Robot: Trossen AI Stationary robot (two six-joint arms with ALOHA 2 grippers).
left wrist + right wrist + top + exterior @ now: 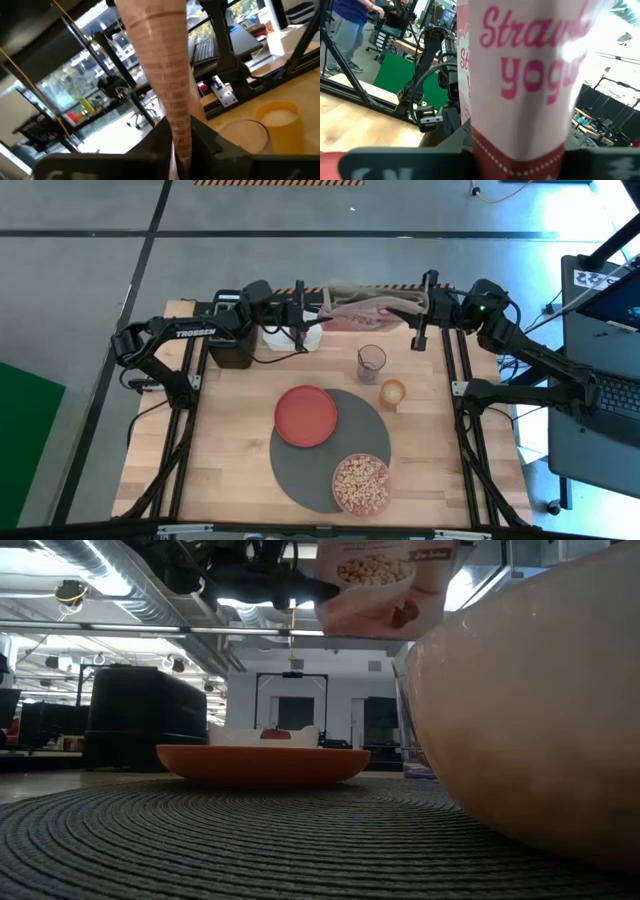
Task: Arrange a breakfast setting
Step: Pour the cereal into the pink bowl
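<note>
A pink cereal bag (368, 308) hangs lengthwise above the table's far edge, between my two grippers; it also shows at the top of the low view (385, 585). My left gripper (318, 311) is shut on its left end, my right gripper (418, 308) on its right end. On the table lies a round dark-grey mat (300, 475). A red plate (306, 416) rests on the mat's far left part. A see-through bowl (361, 483) holding cereal stands on its near right part. My left gripper pinches a narrow edge of the cereal bag at its left end (181, 127) between its two fingers. The fingers lie level and come from the table's left. The bag runs away from them, clear of the table. My right gripper has the bag's right end (520, 145) between its two fingers. They reach level from the table's right. The printed face fills that wrist view and hides how far back the bag reaches.
A black toaster (230, 345) and a white tub (295, 337) stand at the far left, under my left arm. A clear cup (371, 363) and a yellow cup (392, 393) stand right of the plate. Bare wood shows left of the mat.
</note>
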